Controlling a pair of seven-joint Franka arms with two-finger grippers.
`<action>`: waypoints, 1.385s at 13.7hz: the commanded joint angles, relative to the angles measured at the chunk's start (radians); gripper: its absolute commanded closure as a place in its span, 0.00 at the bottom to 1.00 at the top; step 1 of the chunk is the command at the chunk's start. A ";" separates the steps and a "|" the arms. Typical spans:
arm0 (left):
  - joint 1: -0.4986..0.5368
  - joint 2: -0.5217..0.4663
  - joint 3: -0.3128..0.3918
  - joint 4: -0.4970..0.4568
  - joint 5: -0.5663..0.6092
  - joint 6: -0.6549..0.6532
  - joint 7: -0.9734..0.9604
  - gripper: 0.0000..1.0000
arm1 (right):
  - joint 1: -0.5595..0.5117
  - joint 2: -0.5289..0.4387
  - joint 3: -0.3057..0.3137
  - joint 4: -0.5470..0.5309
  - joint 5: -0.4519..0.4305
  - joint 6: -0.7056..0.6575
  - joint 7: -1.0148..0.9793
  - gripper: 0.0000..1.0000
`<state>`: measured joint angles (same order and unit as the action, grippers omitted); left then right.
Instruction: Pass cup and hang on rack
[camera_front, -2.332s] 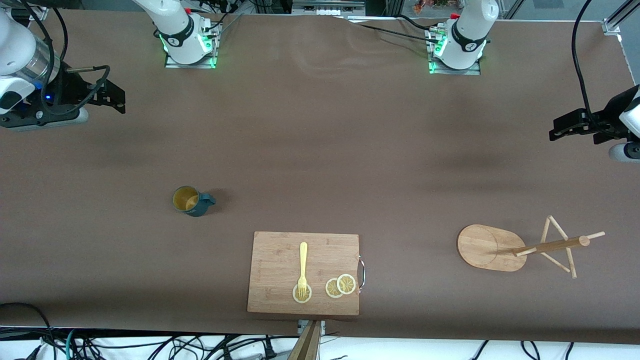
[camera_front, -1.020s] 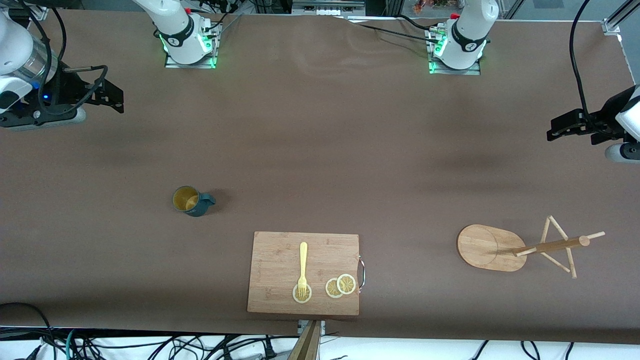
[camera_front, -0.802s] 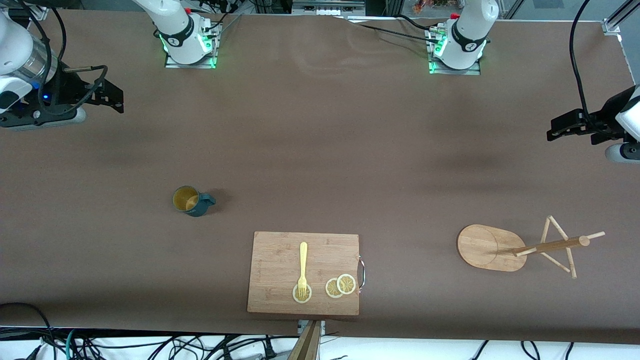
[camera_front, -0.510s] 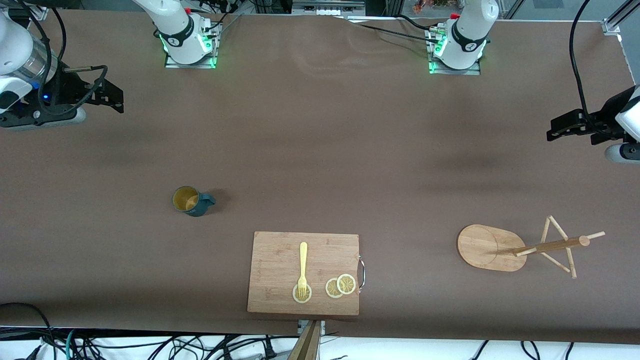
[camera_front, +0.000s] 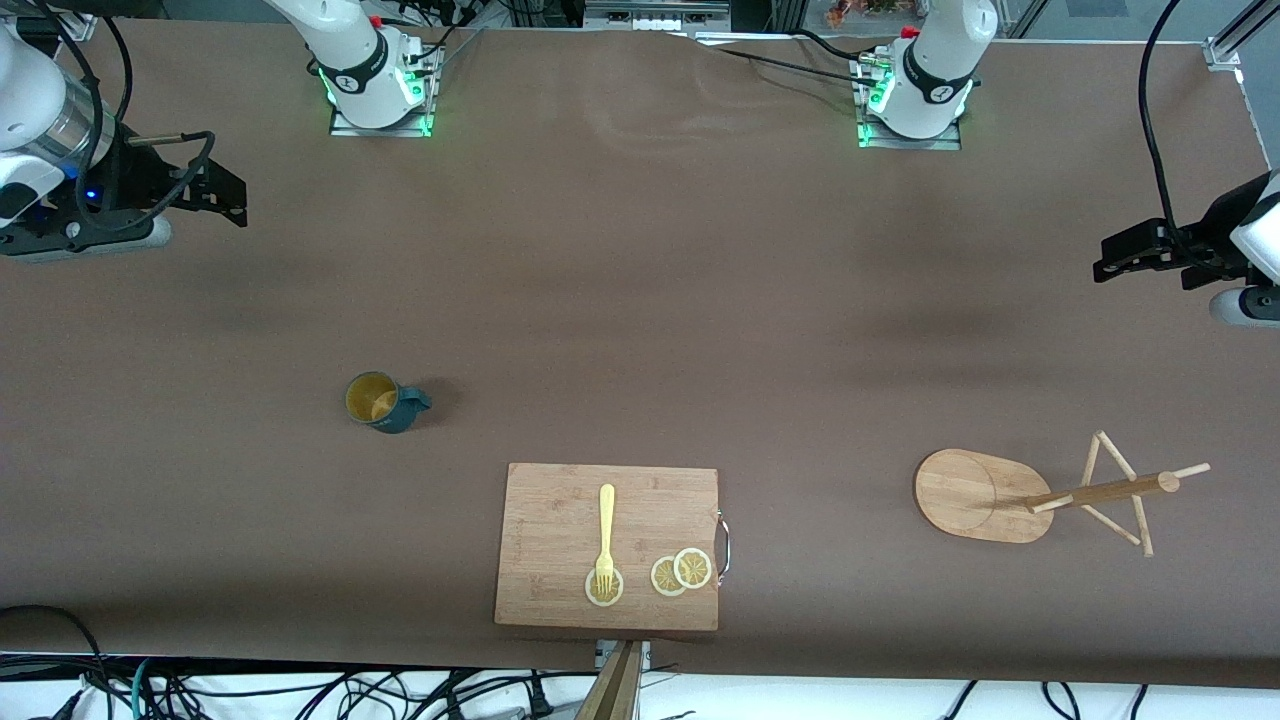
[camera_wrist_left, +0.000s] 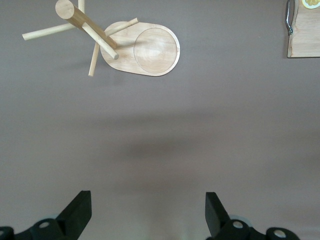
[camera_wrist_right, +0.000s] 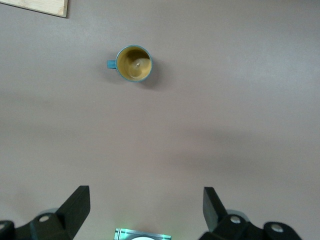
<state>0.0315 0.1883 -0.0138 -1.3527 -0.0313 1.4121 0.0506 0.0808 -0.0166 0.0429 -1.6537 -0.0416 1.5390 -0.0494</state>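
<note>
The dark teal cup with a yellow inside stands upright on the brown table toward the right arm's end; it also shows in the right wrist view. The bamboo rack stands toward the left arm's end, and shows in the left wrist view. My right gripper is open and empty, up in the air at the right arm's end of the table; in its wrist view the cup lies well clear of it. My left gripper is open and empty, up in the air at the left arm's end.
A rectangular wooden cutting board lies near the table's front edge between cup and rack, with a yellow fork and lemon slices on it. Its metal handle faces the rack. Cables hang by both arms.
Both grippers have shifted very slightly since the earliest frame. The cup, rack and board have not moved.
</note>
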 joint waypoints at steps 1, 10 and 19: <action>-0.002 0.011 0.000 0.026 0.004 -0.004 0.003 0.00 | -0.015 0.026 0.006 0.012 0.017 0.027 -0.007 0.00; -0.005 0.011 0.000 0.026 0.004 -0.004 0.003 0.00 | -0.018 0.214 0.005 0.032 0.028 0.084 -0.007 0.00; -0.007 0.013 -0.003 0.026 0.002 -0.004 0.002 0.00 | -0.019 0.437 0.008 -0.075 0.059 0.524 -0.040 0.00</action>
<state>0.0267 0.1903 -0.0147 -1.3513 -0.0313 1.4121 0.0506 0.0634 0.3534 0.0430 -1.7134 0.0011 1.9737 -0.0751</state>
